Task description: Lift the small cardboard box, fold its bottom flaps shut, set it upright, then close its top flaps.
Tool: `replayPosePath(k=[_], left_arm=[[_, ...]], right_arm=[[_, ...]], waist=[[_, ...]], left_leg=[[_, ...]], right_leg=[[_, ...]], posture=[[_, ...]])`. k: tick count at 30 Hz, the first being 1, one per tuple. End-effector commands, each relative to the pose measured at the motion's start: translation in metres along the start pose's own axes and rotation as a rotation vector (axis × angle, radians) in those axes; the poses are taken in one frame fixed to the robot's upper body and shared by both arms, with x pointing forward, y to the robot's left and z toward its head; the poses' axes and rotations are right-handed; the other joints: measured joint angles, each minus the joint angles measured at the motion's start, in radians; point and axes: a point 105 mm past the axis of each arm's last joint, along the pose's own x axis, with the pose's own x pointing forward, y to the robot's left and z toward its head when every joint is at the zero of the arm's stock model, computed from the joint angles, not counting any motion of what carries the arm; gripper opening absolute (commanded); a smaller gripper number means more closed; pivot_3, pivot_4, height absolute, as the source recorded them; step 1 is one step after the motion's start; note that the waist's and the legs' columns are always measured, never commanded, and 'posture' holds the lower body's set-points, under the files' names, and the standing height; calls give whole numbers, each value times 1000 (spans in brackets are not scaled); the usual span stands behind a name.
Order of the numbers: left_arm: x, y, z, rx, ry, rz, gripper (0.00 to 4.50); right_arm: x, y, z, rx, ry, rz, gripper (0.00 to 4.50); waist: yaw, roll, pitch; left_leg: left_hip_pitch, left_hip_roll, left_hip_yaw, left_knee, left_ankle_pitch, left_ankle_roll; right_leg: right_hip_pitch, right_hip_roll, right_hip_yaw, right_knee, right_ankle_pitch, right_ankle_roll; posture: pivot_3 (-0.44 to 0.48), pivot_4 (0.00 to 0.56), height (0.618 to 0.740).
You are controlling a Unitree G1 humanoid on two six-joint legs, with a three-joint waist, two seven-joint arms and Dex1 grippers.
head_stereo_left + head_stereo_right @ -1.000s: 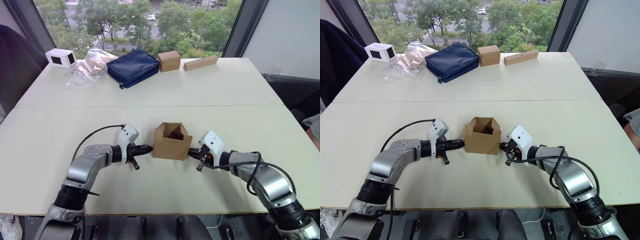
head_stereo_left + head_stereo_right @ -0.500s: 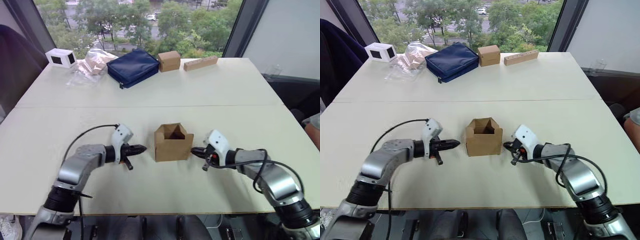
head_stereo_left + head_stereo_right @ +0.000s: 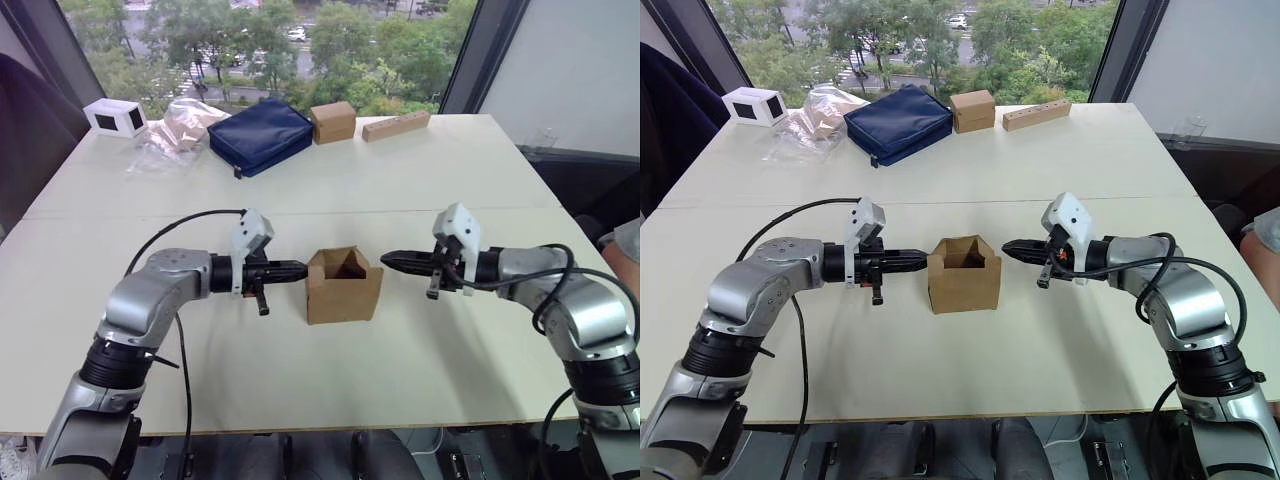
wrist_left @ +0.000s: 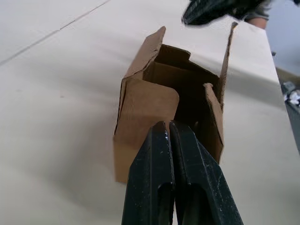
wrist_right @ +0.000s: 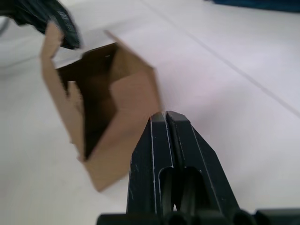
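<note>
Both our gripper tips are pinched closed, holding nothing: the left gripper (image 3: 296,269) and right gripper (image 3: 390,260) flank the plain brown corrugated small cardboard box (image 3: 343,287). It sits upright on the pale worktop (image 3: 420,190), its top flaps (image 3: 345,262) standing open, likely placed so we can push them shut

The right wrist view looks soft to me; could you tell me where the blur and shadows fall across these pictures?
Right wrist view: the small cardboard box is blurred, the right tool crisper. Left wrist view: box sharp. Left eye view: soft shadows on the table beneath both arms.
</note>
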Motion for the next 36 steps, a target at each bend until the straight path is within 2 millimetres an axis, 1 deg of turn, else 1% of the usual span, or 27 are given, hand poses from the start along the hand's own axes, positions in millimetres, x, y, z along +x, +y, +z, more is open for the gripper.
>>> replayPosePath(k=[1, 5, 8, 12, 20, 24, 28, 30, 33, 35, 36], left_arm=[[9, -1, 4, 60, -8, -5, 78], [18, 0, -7, 80, 30, -9, 78], [19, 2, -9, 90, 39, -5, 78], [23, 9, -13, 113, 47, 25, 78], [27, 10, -17, 130, 49, 37, 78], [29, 9, -17, 138, 50, 34, 78], [23, 10, -8, 135, 22, 26, 78], [17, 8, 1, 121, -9, 6, 78], [2, 1, 19, 19, -86, -73, 78], [-11, 10, 28, -19, -124, -55, 78], [-17, 18, 30, -26, -134, -21, 78]], right_arm=[[12, 12, 10, -41, -41, 62, 0], [24, 14, 3, -42, -27, 80, 0], [27, 14, 2, -45, -23, 84, 0], [36, 12, -2, -49, -3, 95, 0], [36, 7, -10, -54, 35, 83, 0], [34, 7, -10, -57, 36, 82, 0], [28, 4, -2, -52, 0, 64, 0], [22, 3, 5, -46, -35, 57, 0], [13, 2, 16, -38, -82, 45, 0], [1, -2, 29, -5, -147, 22, 0], [-7, -6, 37, 7, -184, 1, 0]], waist=[[0, 0, 0], [-1, 0, 0], [0, 0, 0], [0, 0, 0], [1, 0, 0], [0, 0, 0], [1, 0, 0], [1, 0, 0], [-1, 0, 0], [-2, 0, 0], [-2, 0, 0]], left_leg=[[0, 0, 0, 0, 0, 0], [0, 0, 0, 0, 0, 0], [0, 0, 0, 0, 0, 0], [0, 0, 0, 0, 0, 0], [1, -1, 0, 0, 0, 0], [1, -1, 0, 0, 0, 0], [1, -1, 0, 0, 0, 0], [1, -1, 0, 0, 0, 0], [0, -1, 0, 0, 0, 0], [0, 0, 0, 0, 0, 0], [0, 0, -1, 0, 0, 0]], right_leg=[[0, 0, 0, 0, 0, 0], [0, 0, 0, 0, 0, 0], [0, 0, 0, 0, 0, 0], [0, 0, 0, 0, 0, 0], [1, -1, 0, 0, 0, 0], [1, -1, 0, 0, 0, 0], [1, -1, 0, 0, 0, 0], [1, -1, 0, 0, 0, 0], [0, -1, 0, 0, 0, 0], [0, 0, 0, 0, 0, 0], [0, 0, 0, 0, 0, 0]], posture=[[0, 150, 740], [0, 150, 740], [0, 150, 740], [0, 150, 740], [0, 150, 740], [0, 150, 740], [0, 150, 740], [0, 150, 740], [0, 150, 740], [0, 150, 740], [0, 150, 740]])
